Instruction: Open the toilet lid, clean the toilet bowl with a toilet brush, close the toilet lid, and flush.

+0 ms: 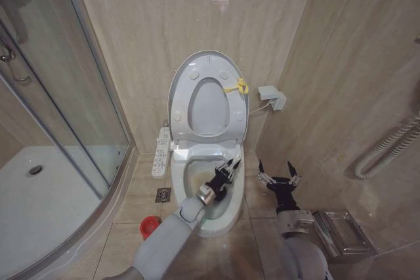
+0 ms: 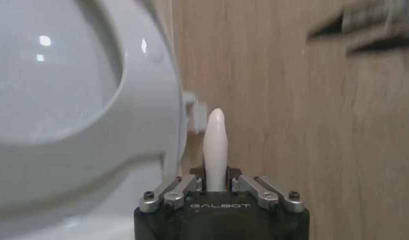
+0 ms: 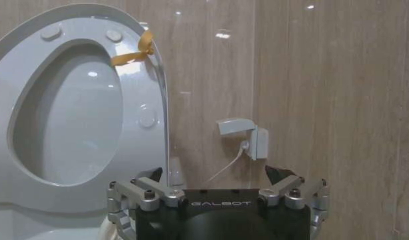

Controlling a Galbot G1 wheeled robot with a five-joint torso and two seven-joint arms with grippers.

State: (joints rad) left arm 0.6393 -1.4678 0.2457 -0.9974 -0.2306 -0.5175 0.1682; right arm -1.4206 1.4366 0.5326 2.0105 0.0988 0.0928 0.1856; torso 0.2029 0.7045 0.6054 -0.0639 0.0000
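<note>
A small tiled bathroom is shown. A white toilet bowl [image 1: 211, 195] is set against a beige tiled wall [image 1: 197, 18], with the toilet lid [image 1: 176, 86] and the seat [image 1: 233, 113] raised against that wall. Left of the toilet, a curved glass shower enclosure [image 1: 72, 96] with a white shower tray [image 1: 39, 208] is seen. A floor drain [image 1: 163, 195] is set just left of the bowl, and a wall socket [image 1: 272, 98] is mounted to the right.

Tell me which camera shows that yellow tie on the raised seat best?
The right wrist view: the yellow tie is close, its knot on the seat's rim clear. The head view shows it smaller and farther off. The left wrist view offers mostly the left gripper clamping a white handle.
</note>
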